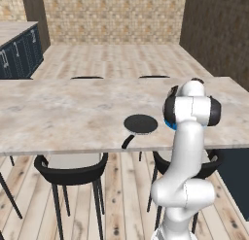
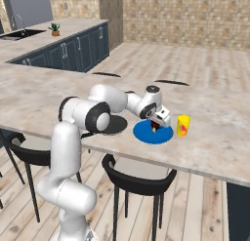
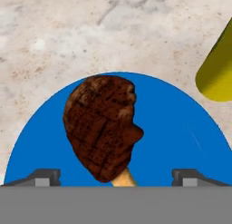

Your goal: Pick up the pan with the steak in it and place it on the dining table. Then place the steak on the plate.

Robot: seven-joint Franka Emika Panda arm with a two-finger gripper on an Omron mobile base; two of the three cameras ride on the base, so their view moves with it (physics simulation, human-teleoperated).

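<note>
Left base view: I see the pan (image 1: 140, 124) resting on the dining table (image 1: 58, 112) near its front edge.

Right base view: the gripper (image 2: 157, 125) hangs just over the blue plate (image 2: 163, 135), left of a yellow cup (image 2: 183, 125).

Hand view: my fingertips (image 3: 43, 177) stand wide apart; the steak (image 3: 103, 125) lies on the plate between them.

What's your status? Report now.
Gripper open over the blue plate. Steak lies on the plate, between the fingertips. Pan empty on the dining table. Yellow cup beside the plate, clear.
</note>
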